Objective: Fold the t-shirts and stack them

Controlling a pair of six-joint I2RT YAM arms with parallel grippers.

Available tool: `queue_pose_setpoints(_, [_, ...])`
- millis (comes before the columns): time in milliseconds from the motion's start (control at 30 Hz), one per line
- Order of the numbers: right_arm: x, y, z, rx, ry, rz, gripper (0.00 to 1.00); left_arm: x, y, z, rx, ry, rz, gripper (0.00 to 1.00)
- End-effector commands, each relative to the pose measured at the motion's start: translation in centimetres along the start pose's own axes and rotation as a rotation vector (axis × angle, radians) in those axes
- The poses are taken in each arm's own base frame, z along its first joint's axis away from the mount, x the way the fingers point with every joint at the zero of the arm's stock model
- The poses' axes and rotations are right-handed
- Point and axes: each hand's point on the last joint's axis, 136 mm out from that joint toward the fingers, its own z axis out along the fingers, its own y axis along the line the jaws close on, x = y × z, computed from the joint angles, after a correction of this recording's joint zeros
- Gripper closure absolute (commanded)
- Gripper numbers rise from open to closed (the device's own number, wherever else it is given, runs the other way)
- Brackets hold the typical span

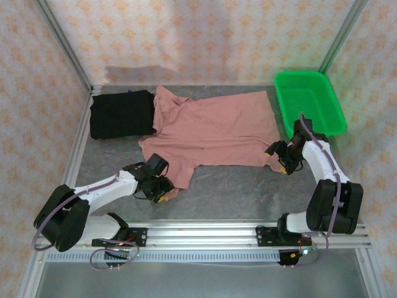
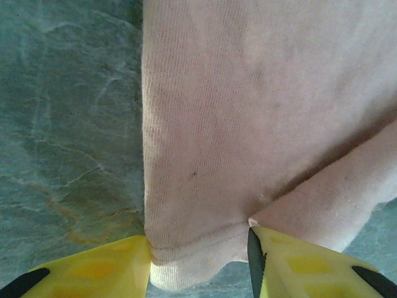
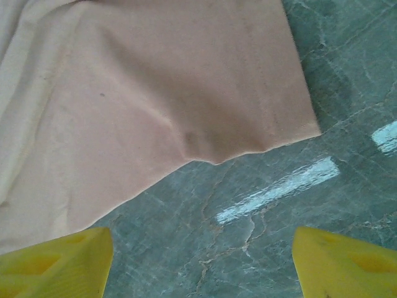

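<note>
- The pink shirt (image 1: pixel 211 130) lies spread across the middle of the table (image 1: pixel 236 186), against the black shirt (image 1: pixel 121 115) at upper left in the top view.
- The left claw (image 1: pixel 161 195) sits at the pink shirt's lower-left end. Its wrist view shows the hem between both fingers (image 2: pixel 124 261), but it is unclear whether the grip is firm.
- The right claw (image 1: pixel 282 162) is released. Its wrist view shows the shirt's corner (image 3: pixel 273 118) ahead of it and apart from it.

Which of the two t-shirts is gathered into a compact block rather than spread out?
The plain black cloth t-shirt at far left; the salmon-pink cloth t-shirt beside it lies spread out flat.
</note>
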Motion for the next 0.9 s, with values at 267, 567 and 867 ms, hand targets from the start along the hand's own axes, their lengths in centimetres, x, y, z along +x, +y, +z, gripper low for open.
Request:
queue_pose_setpoints(267, [-2.9, -5.0, 0.2, 0.059, -0.061, 0.168, 0.24, 0.0, 1.7, 0.7, -0.052, -0.019, -0.013, 0.98])
queue_pose_setpoints(567, [-2.6, -5.8, 4.7, 0.033, 0.031, 0.237, 0.42, -1.3, -0.1, -2.5, -0.005, -0.105, 0.033, 1.0])
queue_pose_setpoints(867, [-3.0, -6.1, 6.9, 0.026, 0.045, 0.287, 0.58, -1.5, 0.2, -3.3, 0.032, -0.12, 0.014, 1.0])
